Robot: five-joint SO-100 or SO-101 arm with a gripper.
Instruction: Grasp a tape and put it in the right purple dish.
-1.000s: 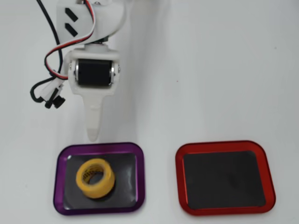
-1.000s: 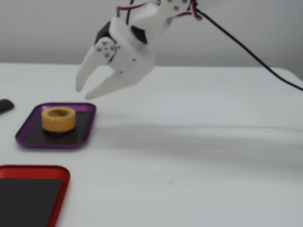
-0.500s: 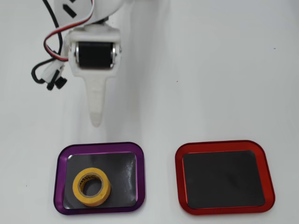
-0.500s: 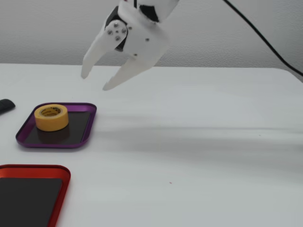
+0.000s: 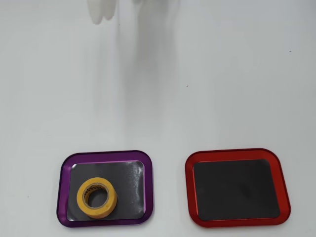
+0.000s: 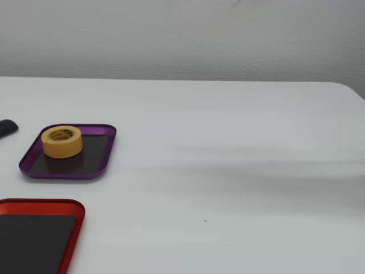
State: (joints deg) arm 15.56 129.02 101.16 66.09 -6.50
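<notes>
Overhead view
Tape (image 5: 97,197): yellow roll lying flat, core hole up, inside the purple dish (image 5: 105,156), toward its lower-left part as this view shows it; dark mat visible all around it.
Purple dish: shiny purple rim, dark inner mat, on the white worktop (image 5: 222,74).
Red dish (image 5: 237,153): to the right of the purple dish in this view, apart from it, nothing in it.
Gripper (image 5: 101,11): only two pale, blurred finger tips show at the top edge, well apart from the purple dish and above it in the picture.
Jaws: cannot tell whether spread or pressed together (too little in view); nothing is seen held.

Fixed view
Tape (image 6: 61,141): resting flat on the mat of the purple dish (image 6: 91,171), toward the dish's left half; cardboard core with dark print shows inside the ring.
Red dish (image 6: 57,204): nearer the camera than the purple dish, cut by the bottom-left corner.
Dark object (image 6: 7,127): small, at the left edge, just left of the purple dish; too cropped to name.
Gripper: not in view here.

Judgement
Step in hand: placing looks done; tape sits in the purple dish, arm clear of it.
Next move: likely none beyond parking the arm away from the purple dish.
</notes>
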